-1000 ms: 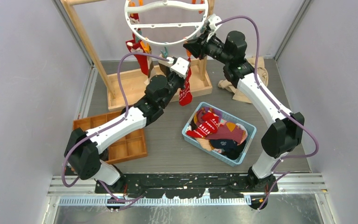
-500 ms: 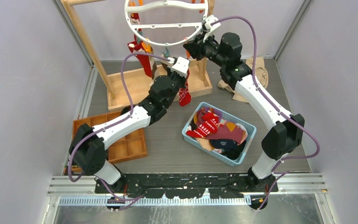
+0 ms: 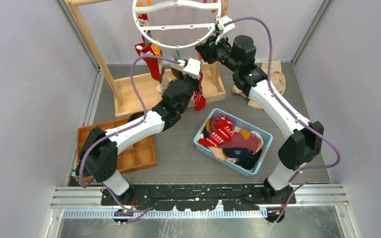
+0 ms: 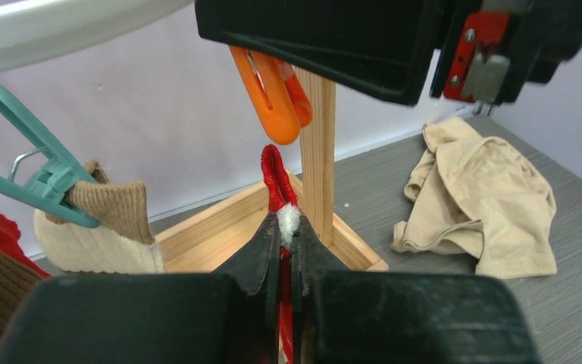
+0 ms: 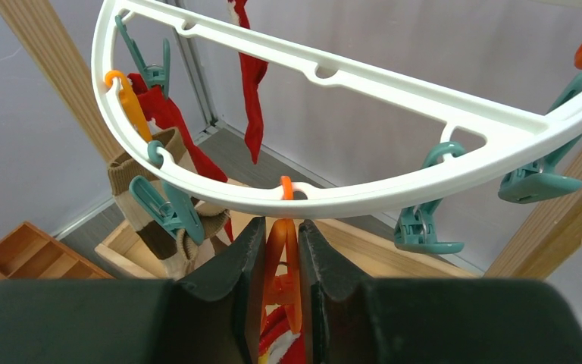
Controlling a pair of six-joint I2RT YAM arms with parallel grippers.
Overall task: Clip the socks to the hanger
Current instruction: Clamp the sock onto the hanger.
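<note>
The left fingers point(image 4: 267, 254) are closed tight on the cuff of a red fabric sock point(image 4: 274, 174). The cuff pokes up between their tips, just below an orange plastic clothespin clip point(image 4: 273, 95). The right fingers point(image 5: 247, 250) pinch that clip from both sides where it hangs from the white round plastic hanger ring point(image 5: 394, 83).

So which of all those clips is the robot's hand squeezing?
The orange clip hanging from the white ring's rim, caught between the right hand's fingers. The teal clips beside it hang untouched.
</note>
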